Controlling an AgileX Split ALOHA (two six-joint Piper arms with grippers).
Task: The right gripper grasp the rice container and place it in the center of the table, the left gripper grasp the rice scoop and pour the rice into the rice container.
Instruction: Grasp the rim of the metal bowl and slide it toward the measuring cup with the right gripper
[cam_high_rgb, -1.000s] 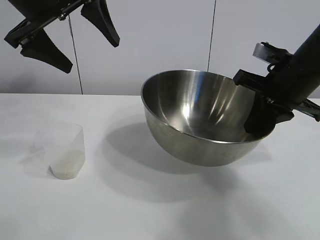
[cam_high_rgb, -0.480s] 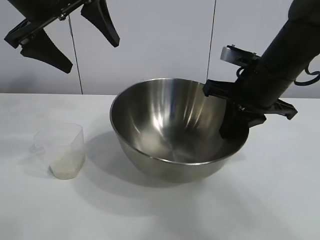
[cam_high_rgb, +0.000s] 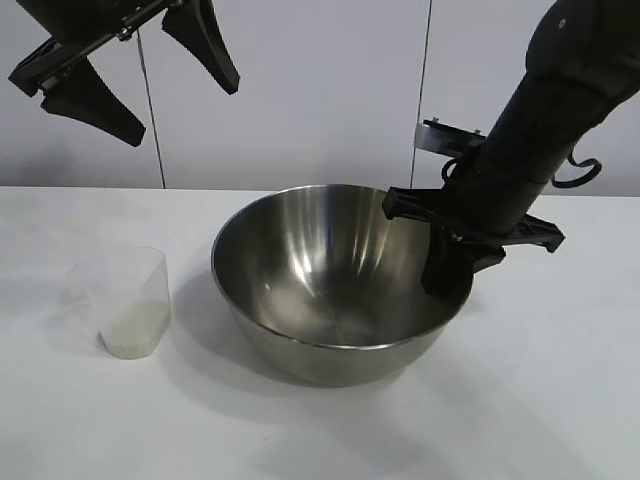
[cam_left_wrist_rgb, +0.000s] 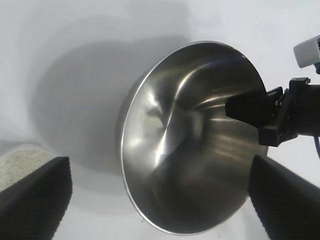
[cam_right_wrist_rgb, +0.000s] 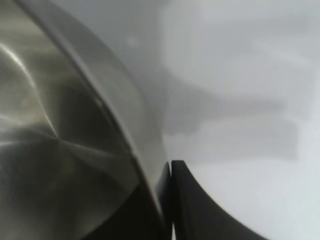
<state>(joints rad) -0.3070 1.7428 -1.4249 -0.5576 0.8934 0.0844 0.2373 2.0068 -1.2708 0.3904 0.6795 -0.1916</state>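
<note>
Bright, even light; soft shadows; glare on the rice container (cam_high_rgb: 330, 290).

rice scoop (cam_high_rgb: 128, 300): open above | rice container (cam_high_rgb: 335, 280) just beside, bare table (cam_high_rgb: 90, 420) around

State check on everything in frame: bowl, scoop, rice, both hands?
rice container: upright on the table, empty, rim pinched by the right hand.
rice scoop: upright on the table, apart from the bowl, untouched.
rice: in the scoop's bottom, not poured.
right hand: shut on the bowl's rim.
left hand: open, raised above the scoop, empty.
</note>
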